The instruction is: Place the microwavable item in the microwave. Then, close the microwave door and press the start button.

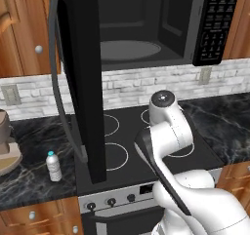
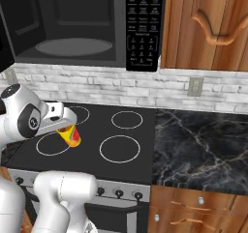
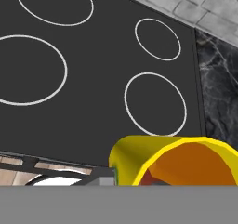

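Observation:
The microwavable item (image 2: 70,136), a small yellow cup with a red-orange mark, hangs tilted a little above the front left burner of the stove. My gripper (image 2: 64,128) is shut on its upper end. In the hand view the yellow cup (image 3: 139,155) lies close at the bottom, its orange inside facing the camera. Above the stove the microwave (image 2: 72,24) is open, with a dark cavity and round turntable plate (image 1: 129,49). Its microwave door (image 1: 83,83) swings out to the left, the long bar handle (image 1: 56,83) on its outer side. The keypad (image 2: 143,29) is at the cavity's right.
A black stove top (image 2: 121,135) with white burner rings lies under the cup. On the dark counter left of the stove stand a clear water bottle (image 1: 53,166) and a brown appliance (image 1: 6,146). Marbled counter (image 2: 203,145) continues to the right, with wooden cabinets (image 2: 208,29) above.

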